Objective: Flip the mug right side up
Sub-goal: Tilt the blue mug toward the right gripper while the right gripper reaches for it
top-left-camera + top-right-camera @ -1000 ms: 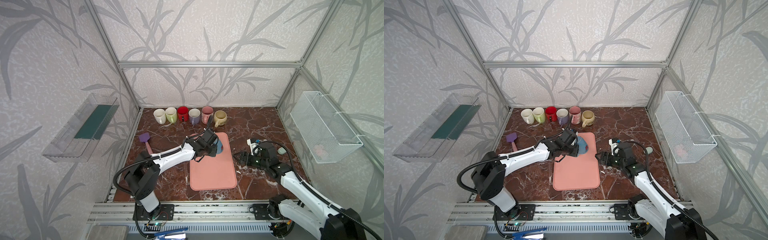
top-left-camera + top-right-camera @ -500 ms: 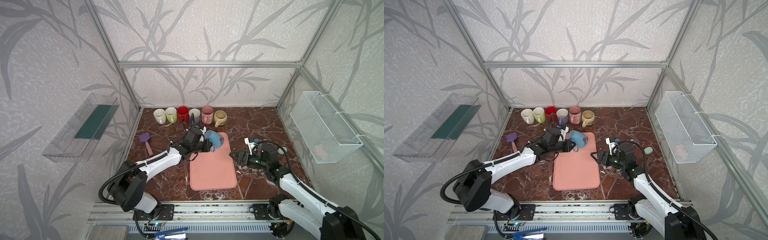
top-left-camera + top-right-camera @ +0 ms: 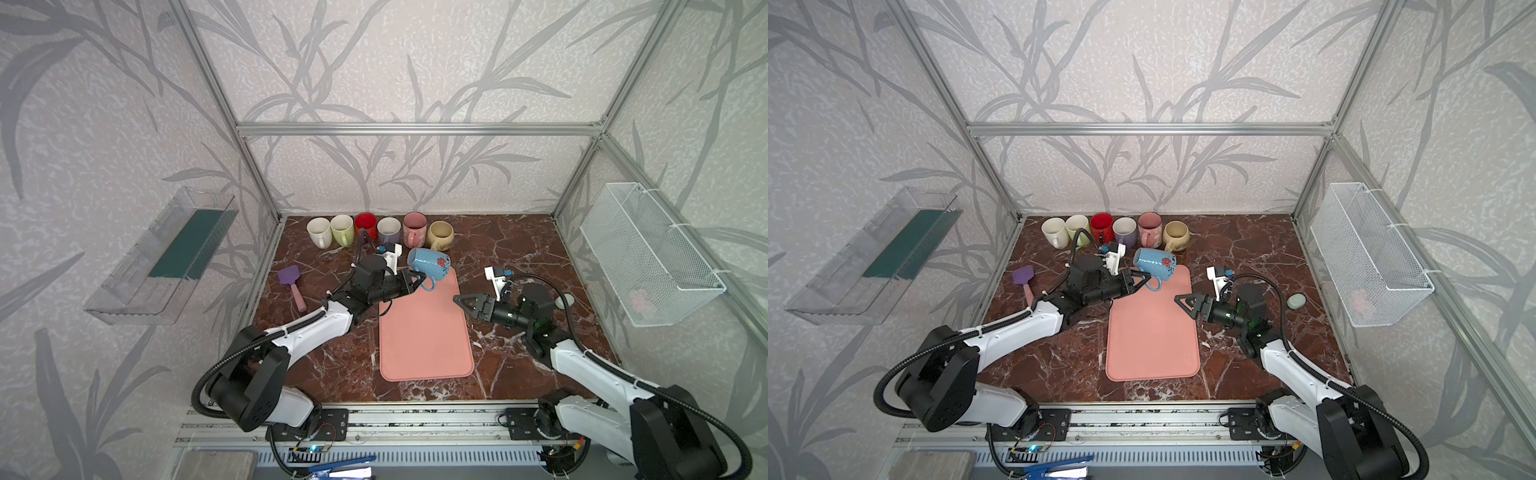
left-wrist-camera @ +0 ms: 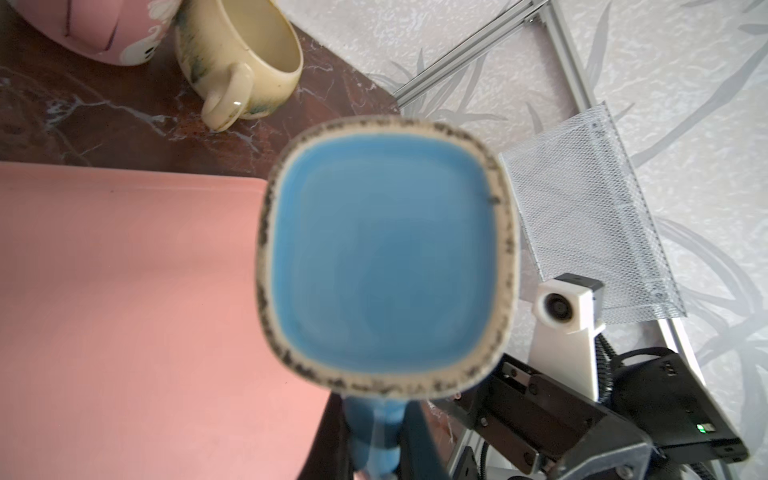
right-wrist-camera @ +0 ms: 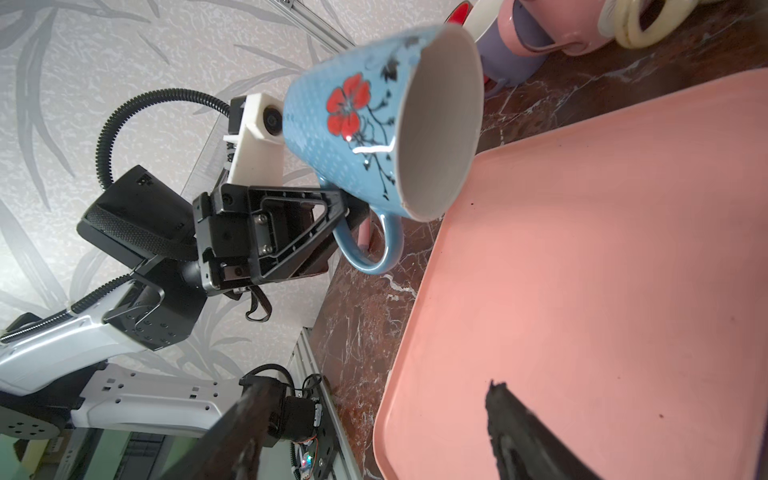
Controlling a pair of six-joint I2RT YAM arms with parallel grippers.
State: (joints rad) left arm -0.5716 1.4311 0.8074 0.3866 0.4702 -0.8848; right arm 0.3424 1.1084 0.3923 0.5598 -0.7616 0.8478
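The blue mug [image 3: 430, 266] with a red flower hangs tilted on its side above the far end of the pink mat [image 3: 424, 332]. My left gripper [image 3: 417, 279] is shut on its handle [image 5: 370, 253]. In the left wrist view the mug's blue base [image 4: 386, 266] faces the camera, with the handle [image 4: 376, 432] pinched between the fingers. In the right wrist view the white mouth [image 5: 436, 124] faces the right side. My right gripper [image 3: 457, 298] hovers open at the mat's right edge, apart from the mug, its fingers [image 5: 511, 419] spread wide.
Several upright mugs [image 3: 386, 230] line the back wall, the cream one [image 4: 241, 54] nearest the blue mug. A purple spatula [image 3: 291, 280] lies left of the mat and a small grey-green object [image 3: 1296, 301] right of it. A wire basket [image 3: 648, 257] hangs on the right wall.
My left gripper has lifted the blue mug off the mat and turned it onto its side. My right gripper has moved left to the mat's edge.
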